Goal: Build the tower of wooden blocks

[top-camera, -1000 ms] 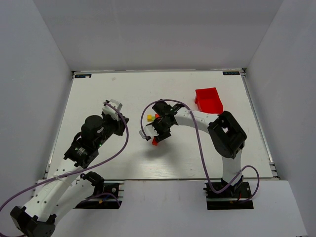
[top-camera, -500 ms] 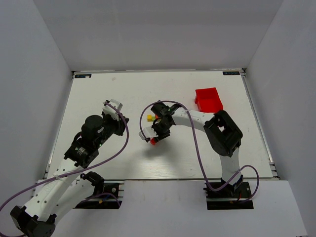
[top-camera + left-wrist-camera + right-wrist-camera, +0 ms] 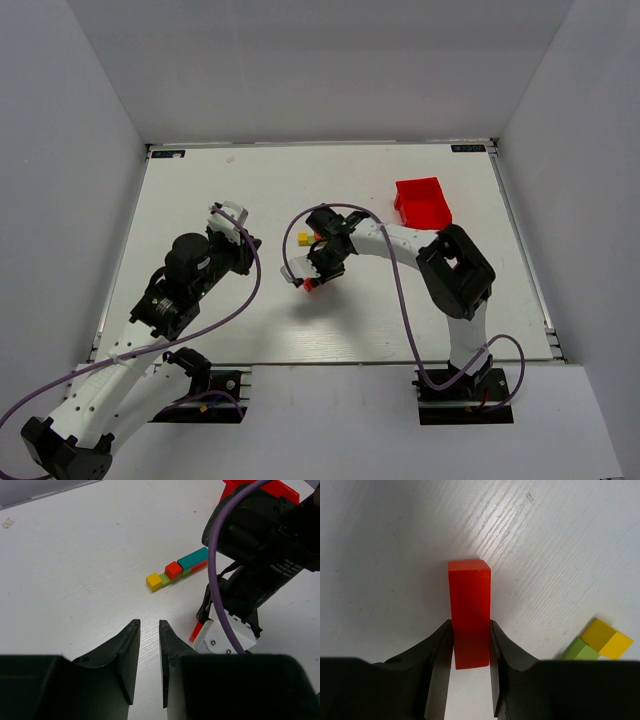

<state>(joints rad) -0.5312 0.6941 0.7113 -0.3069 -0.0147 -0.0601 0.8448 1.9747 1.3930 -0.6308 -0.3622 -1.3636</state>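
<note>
Lying flat, the wood block tower (image 3: 175, 571) runs yellow, green, red, teal

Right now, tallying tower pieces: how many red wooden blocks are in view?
3: a red cube and a red bar in the block row, and a long red block between the right gripper's jaws. More may be hidden.

White desk (image 3: 250, 190), faint wood grain. Far right: red bin (image 3: 421, 200) sits on it, open side up. Mid-desk: block row (image 3: 177, 570) lies flat, with a yellow cube (image 3: 154, 581) at one end, then a green cube (image 3: 165, 579), a red cube (image 3: 173, 570), and a teal bar (image 3: 192, 558) against a red bar (image 3: 200, 566), all touching. Stacked or side by side: unclear. Near the row but apart from it, a red bar (image 3: 469, 605) sits pinched between the fingers (image 3: 440, 655) of the right gripper (image 3: 470, 650). Contact with the desk is uncertain.
</note>
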